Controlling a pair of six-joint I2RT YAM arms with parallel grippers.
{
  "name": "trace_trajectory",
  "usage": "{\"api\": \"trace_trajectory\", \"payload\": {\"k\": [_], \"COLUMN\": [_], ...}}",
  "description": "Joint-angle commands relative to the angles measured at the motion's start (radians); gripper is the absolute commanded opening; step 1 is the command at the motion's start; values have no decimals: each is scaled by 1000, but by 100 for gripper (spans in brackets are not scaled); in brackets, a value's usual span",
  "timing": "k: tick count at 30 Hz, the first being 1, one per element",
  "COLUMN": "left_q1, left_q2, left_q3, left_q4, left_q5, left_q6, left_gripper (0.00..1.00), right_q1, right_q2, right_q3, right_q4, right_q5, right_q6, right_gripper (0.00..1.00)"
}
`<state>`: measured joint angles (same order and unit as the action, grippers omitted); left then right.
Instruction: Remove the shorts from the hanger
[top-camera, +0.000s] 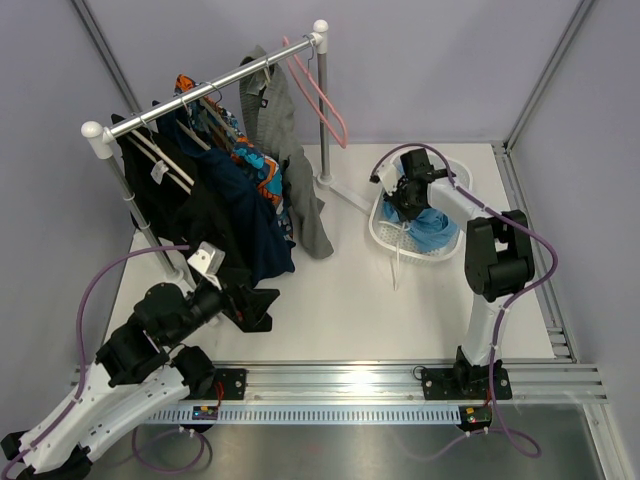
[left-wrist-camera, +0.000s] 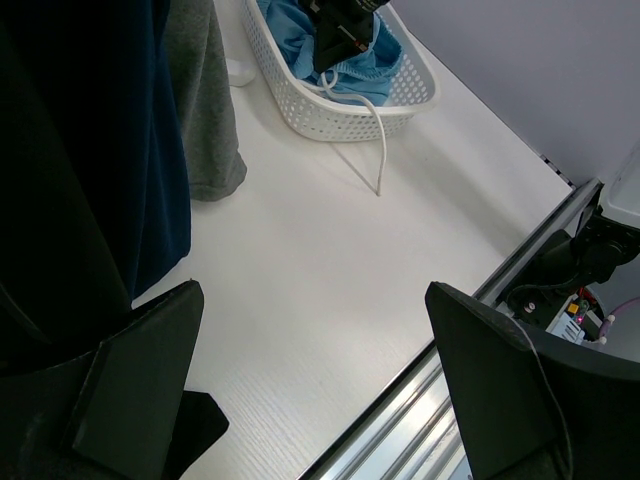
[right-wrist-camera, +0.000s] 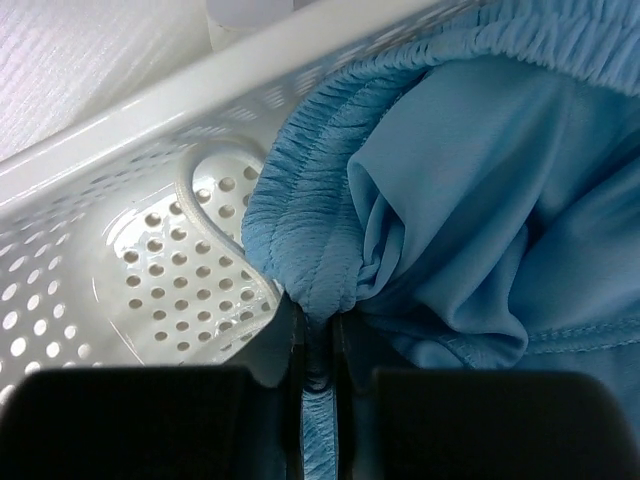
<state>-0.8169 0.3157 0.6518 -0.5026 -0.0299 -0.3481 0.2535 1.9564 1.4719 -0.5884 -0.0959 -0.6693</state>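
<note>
Blue shorts (right-wrist-camera: 470, 200) between right jaws

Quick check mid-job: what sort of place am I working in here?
Probably a lab robot cell staged as a laundry corner: plain partition walls, a white table edged by an aluminium rail, plus a clothes rack and a basket holding blue shorts.

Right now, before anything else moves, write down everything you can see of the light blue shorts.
The light blue shorts are thin, soft cloth with a gathered elastic waistband, crumpled in a heap inside the white perforated basket. Off the hanger, they lie against the basket's floor and wall. The right gripper has its jaws shut on a fold of the waistband. Their white drawstring trails over the basket's rim onto the table.
</note>
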Motion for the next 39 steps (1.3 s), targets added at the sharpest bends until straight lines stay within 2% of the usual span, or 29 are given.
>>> {"api": "trace_trajectory", "payload": {"k": [1,3,8,12,19,23,28,31,33,35,37,38,39], "left_q1": [-2,-2,-2,-2,-2,-2,-4,-2,-2,-2,-2,-2,-2], "left_q2": [-12,-20,-58,-70,-50,-55,-56,-47,-38,-30,-21,-18,-15], "left_q3": [11,20,22,11,25,22,17,20,22,26,31,34,35], "left_q4": [44,26,-4,6,7,7,16,21,29,36,42,39,35], "left_q5": [-4,-10,-24,-30,-25,-25,-21,-19,-16,-15,-13,-11,-10], "left_q6": [-2,-2,-8,-14,-8,-12,-19,-8,-2,8,12,14,14], "left_gripper": [99,99,99,99,99,99,99,99,99,99,99,99,99], "right_q1": [-8,-43,-184,-290,-391,-398,-392,-343,-310,-287,-287,-289,-290], "right_q2": [-40,-82,-142,-119,30,76,75,58,55,41,32,21,13], "right_q3": [11,66,215,300,409,461,427,383,323,260,240,242,252], "right_q4": [35,-5,-73,-102,-114,-148,-151,-250,-295,-281,-271,-272,-281], "right_q5": [-13,-86,-315,-447,-541,-524,-546,-565,-524,-479,-449,-436,-429], "right_q6": [37,89,255,342,494,471,415,216,168,146,154,155,154], "right_gripper": [4,0,0,0,0,0,1,5,8,17,28,44,51]}}
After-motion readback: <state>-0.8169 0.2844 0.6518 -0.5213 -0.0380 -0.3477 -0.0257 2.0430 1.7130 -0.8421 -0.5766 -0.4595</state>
